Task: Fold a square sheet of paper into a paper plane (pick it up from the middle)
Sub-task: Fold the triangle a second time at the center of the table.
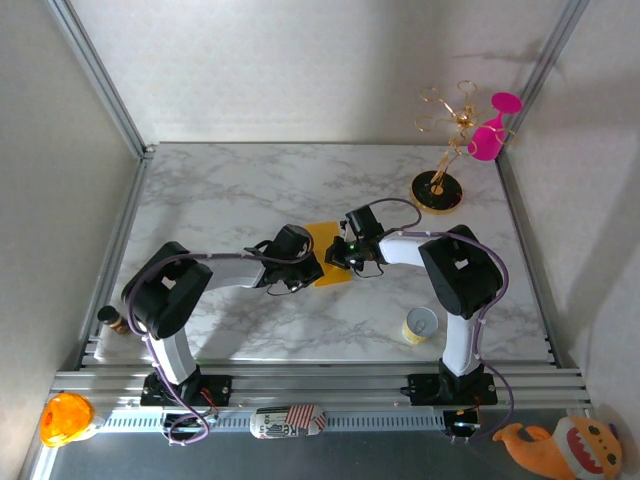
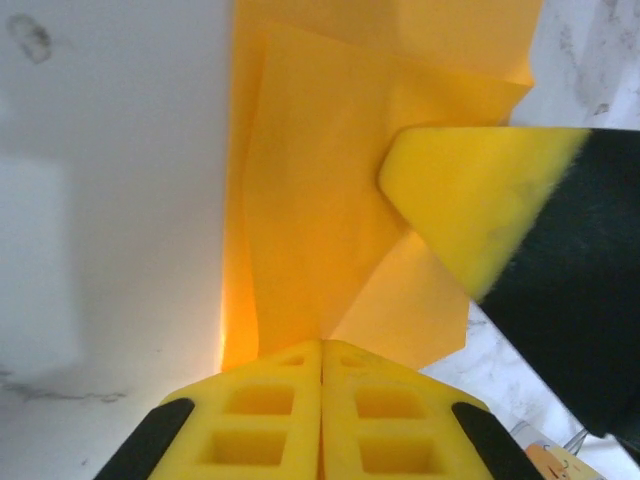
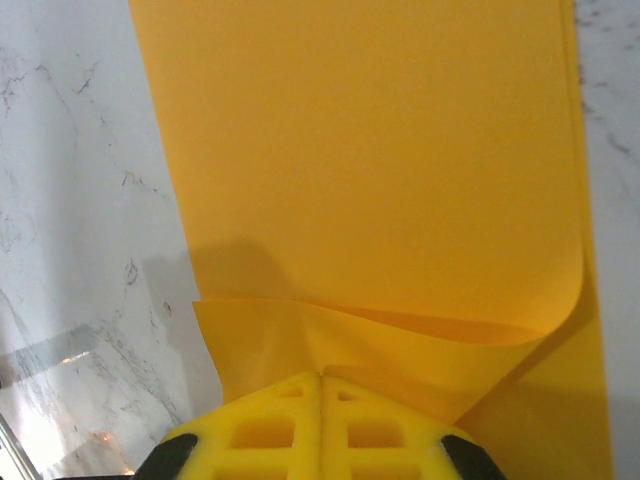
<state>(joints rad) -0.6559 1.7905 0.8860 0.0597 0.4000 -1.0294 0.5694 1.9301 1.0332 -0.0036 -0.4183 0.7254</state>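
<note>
The square sheet of paper (image 1: 322,240) is yellow-orange and lies on the marble table between my two grippers. My left gripper (image 2: 321,348) is shut on a raised fold at the sheet's near edge. In that view creases run up from the jaws. The right gripper's yellow finger (image 2: 470,195) presses in from the upper right. My right gripper (image 3: 321,376) is shut on a lifted, curled edge of the sheet (image 3: 370,170), and the rest lies flat beyond it. From above, the left gripper (image 1: 308,268) and right gripper (image 1: 338,256) almost meet. The paper plane is out of view.
A gold stand (image 1: 438,190) holding a pink glass (image 1: 487,140) stands at the back right. A tin can (image 1: 420,325) sits by the right arm's base. An orange toy (image 1: 65,418) and a plush (image 1: 570,450) lie off the table's front.
</note>
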